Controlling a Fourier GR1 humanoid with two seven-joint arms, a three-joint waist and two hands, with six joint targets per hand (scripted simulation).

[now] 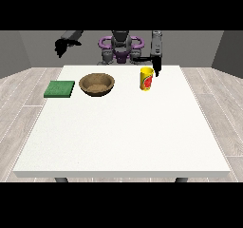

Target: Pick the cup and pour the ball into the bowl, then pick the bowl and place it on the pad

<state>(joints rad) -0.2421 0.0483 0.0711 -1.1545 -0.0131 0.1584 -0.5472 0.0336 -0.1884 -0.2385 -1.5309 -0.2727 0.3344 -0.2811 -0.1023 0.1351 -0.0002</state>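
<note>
The yellow cup stands upright on the white surface, beside the wooden bowl, green pad beyond; the hand at the view's right hovers just behind the cup, finger state unclear; a careless approach could topple it.

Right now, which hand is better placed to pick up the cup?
The robot's left hand, at the view's right: it hangs right beside the yellow cup, just above its rim. The other hand is raised past the table's far left corner, beyond the green pad and wooden bowl.
</note>
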